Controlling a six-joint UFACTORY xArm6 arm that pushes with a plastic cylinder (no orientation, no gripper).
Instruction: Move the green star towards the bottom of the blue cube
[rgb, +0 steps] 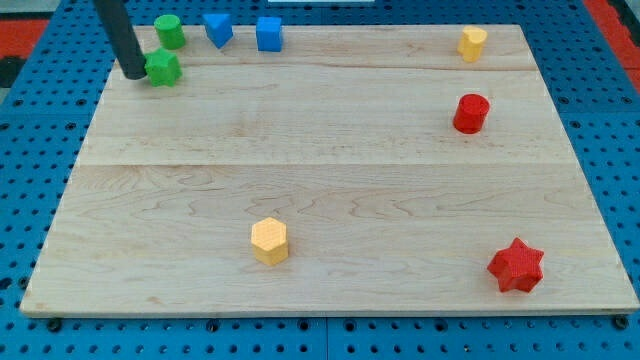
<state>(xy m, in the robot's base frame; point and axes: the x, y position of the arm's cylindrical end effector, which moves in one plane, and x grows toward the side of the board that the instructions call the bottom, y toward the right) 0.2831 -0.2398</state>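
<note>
Altogether two green blocks (163, 68), two blue (268, 34).

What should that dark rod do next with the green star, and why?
Probably push toward the view's right: my tip sits just left of the green star, and the blue cube lies farther right and slightly higher, so the star would slide below it.
</note>
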